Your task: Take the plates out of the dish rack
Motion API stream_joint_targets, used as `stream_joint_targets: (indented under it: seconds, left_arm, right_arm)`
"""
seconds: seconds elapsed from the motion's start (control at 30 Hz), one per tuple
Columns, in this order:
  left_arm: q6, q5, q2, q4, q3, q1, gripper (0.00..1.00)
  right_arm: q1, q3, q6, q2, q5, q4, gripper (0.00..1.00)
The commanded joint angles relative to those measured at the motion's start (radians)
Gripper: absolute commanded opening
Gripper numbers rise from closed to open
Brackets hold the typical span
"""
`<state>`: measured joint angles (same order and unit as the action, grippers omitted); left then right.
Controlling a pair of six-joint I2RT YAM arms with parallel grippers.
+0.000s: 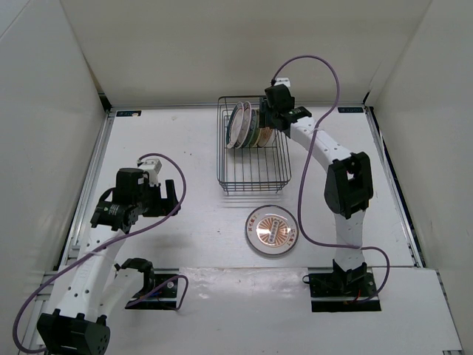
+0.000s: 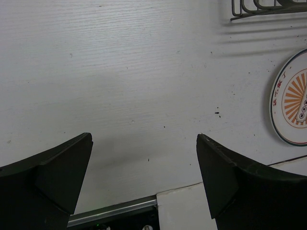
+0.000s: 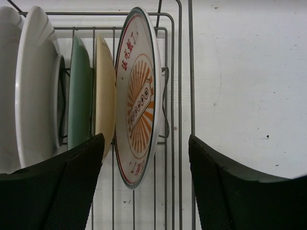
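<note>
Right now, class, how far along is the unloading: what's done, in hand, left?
Done: one sunburst plate lies flat on the table in front of the rack. In hand: the right jaws stand open either side of a second sunburst plate in the rack, not gripping yet. Left: that plate, a cream plate, a green plate and white plates beside it. The left jaws hang open over the table.

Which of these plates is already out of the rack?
The orange sunburst plate lying flat on the table, near the rack; the other plates stand on edge inside it.
</note>
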<state>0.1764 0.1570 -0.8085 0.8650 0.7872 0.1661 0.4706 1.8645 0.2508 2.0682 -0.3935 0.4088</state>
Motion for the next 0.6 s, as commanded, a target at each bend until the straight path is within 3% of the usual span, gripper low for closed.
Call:
stream_joint_targets:
  seconds: [0.0,0.23,0.47,0.5,0.57]
  left_arm:
    - [-0.003,0.004,0.003,0.003,0.024,0.004,1.0]
    - [-0.003,0.007,0.005,0.006,0.024,0.004,1.0]
    - [-0.005,0.007,0.002,0.008,0.026,0.006,1.0]
    - [-0.005,0.001,0.003,0.009,0.026,0.004,1.0]
    - [-0.005,0.003,0.003,0.011,0.026,0.004,1.0]
  right_arm:
    - [-0.009,0.053,-0.008,-0.003,-0.067,-0.088,0.71]
    - [-0.01,0.053,-0.008,0.018,-0.082,-0.113,0.66]
    - [-0.018,0.055,-0.01,0.036,-0.093,-0.11,0.49]
    - [-0.02,0.053,-0.012,0.038,-0.096,-0.113,0.41]
    - [-0.021,0.053,-0.012,0.044,-0.096,-0.113,0.35]
